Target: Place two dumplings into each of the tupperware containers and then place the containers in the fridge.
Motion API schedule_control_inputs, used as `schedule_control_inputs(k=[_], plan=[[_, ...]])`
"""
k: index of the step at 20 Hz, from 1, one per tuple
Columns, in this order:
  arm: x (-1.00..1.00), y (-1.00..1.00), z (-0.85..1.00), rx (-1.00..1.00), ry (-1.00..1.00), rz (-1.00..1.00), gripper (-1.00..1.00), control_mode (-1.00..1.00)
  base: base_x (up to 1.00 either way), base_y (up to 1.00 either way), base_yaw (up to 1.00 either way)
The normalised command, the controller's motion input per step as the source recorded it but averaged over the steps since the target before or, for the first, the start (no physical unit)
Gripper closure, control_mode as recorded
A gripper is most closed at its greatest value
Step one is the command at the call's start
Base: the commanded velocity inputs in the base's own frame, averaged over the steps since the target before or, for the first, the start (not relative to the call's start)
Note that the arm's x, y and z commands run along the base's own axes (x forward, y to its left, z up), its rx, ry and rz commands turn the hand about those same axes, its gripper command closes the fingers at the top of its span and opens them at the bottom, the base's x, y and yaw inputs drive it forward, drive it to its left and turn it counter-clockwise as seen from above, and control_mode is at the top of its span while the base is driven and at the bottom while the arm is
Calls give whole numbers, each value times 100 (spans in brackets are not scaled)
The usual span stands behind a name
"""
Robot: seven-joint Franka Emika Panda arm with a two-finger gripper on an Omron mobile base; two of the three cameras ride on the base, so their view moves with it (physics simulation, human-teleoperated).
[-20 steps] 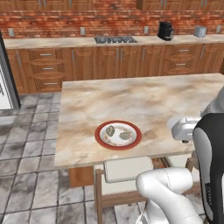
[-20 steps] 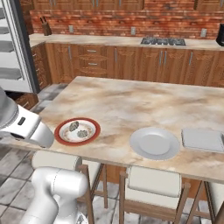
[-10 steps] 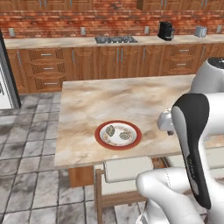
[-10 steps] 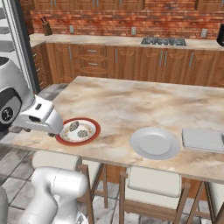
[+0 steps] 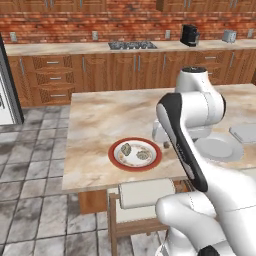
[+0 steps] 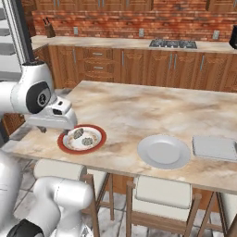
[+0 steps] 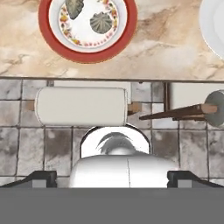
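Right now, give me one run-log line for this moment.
phase: approach | gripper: open, empty | two mottled grey-green dumplings: on round red-rimmed plate | pale whitish-grey rectangular tupperware tray: on marble island, unfilled

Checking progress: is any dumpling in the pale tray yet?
No, the pale tray lies bare, and two dumplings sit on the red-rimmed plate.

The white arm bends forward and down, its fingers (image 7: 43, 177) spread wide apart, holding nothing.
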Motion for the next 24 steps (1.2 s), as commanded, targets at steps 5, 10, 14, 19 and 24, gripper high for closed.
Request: schedule_control_inputs(k=[5,10,14,19,24], plan=[[93,-3,-90,0,4,9,-100,-100,0,0,0],[80,0,-88,0,0,9,-100,-100,0,0,0],[92,0,-71,0,0,5,-100,-100,0,0,0],[83,16,-57,0,2,1,-100,-100,0,0,0],[80,16,-54,0,5,1,-100,-100,0,0,0]])
